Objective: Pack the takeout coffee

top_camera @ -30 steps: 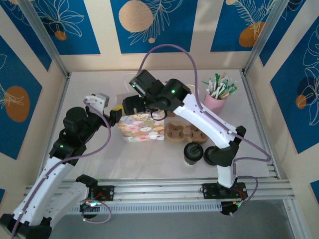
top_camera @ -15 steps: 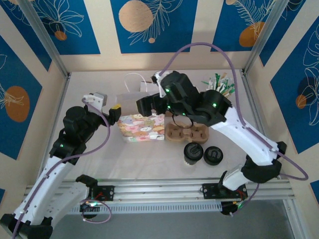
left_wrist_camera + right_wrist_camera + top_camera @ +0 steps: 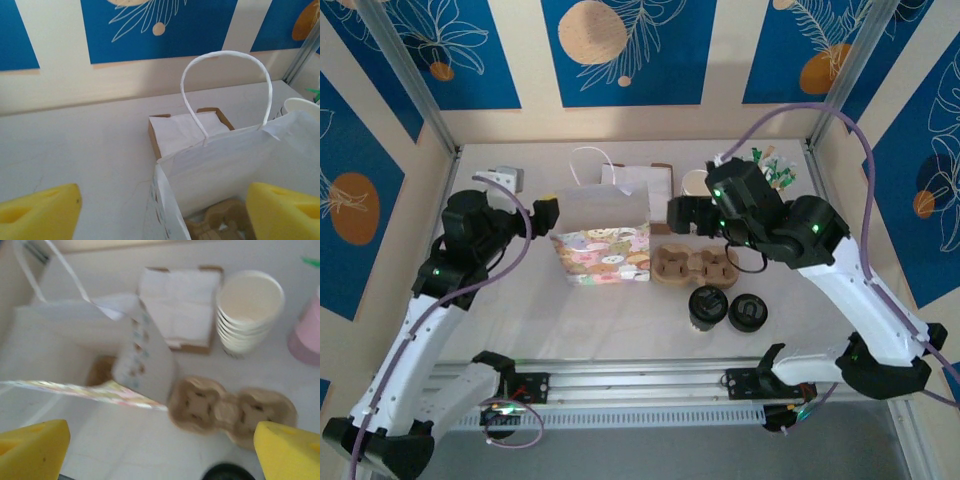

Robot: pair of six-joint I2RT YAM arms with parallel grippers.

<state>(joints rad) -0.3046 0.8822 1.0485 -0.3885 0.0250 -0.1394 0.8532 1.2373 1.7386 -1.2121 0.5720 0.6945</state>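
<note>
Flanking the paper bag [image 3: 603, 255] rim: left gripper [image 3: 546, 209], right gripper [image 3: 676, 212], both spread wide, empty; takeout coffee [image 3: 707, 307] stands apart.

The patterned paper bag [image 3: 603, 250] stood open on the surface [image 3: 620, 325], with the left gripper [image 3: 548, 210] at its left rim and the right gripper [image 3: 673, 213] off its right. The brown cup carrier [image 3: 692, 268] lay beside the bag, with the takeout coffee [image 3: 707, 307] nearer.

Coffee [image 3: 708, 308]: small dark cup, round black lid seated on top. Stands upright on desk [image 3: 620, 330], near front edge, a little right of centre.
</note>
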